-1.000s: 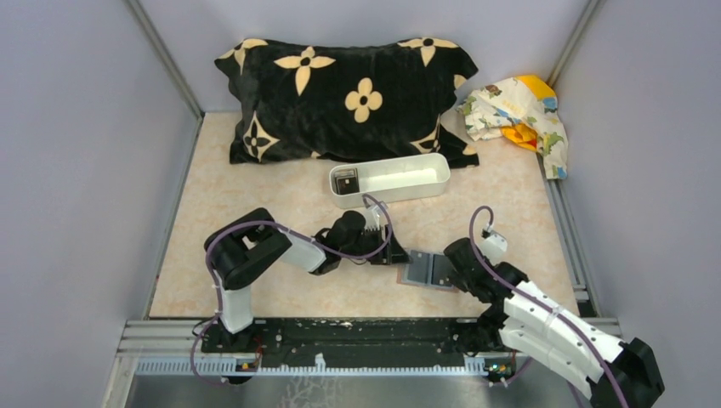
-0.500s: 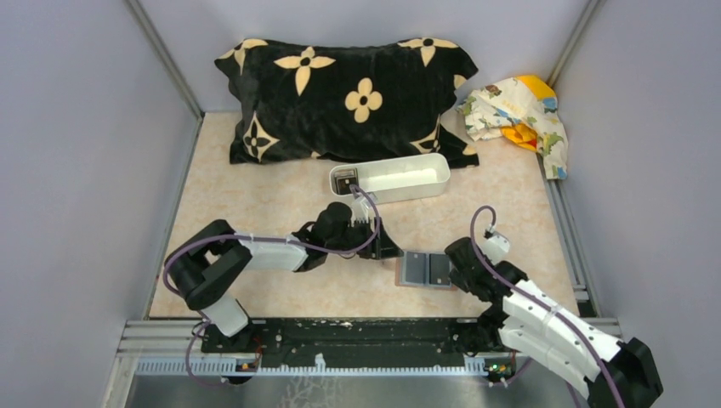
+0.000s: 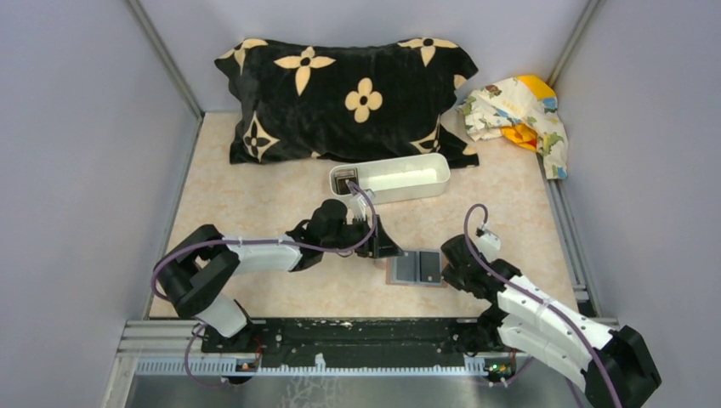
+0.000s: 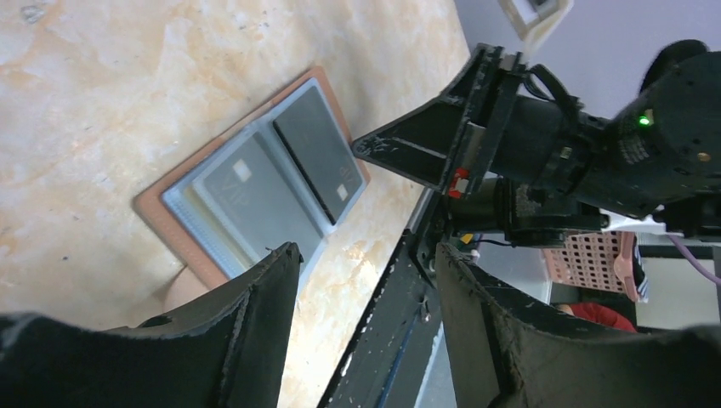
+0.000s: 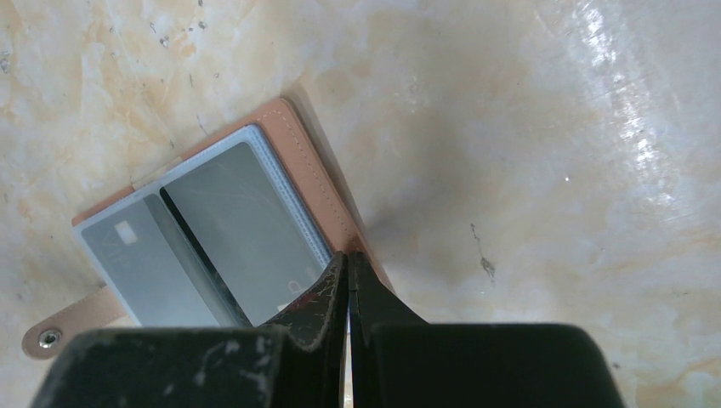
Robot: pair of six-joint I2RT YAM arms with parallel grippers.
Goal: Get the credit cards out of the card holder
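The card holder (image 3: 415,269) lies open on the surface (image 3: 281,187), with two grey cards (image 5: 242,229) in its pockets. The right gripper (image 5: 347,272) is clenched, its tips touching the card holder's brown edge. The left gripper (image 4: 366,252) is released and empty, just beside the card holder.

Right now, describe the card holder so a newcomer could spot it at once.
On the beige table, come forward from the white tray toward the near edge. The card holder lies open and flat there. It alone has a brown rim and light blue inside, with two grey cards in its pockets.
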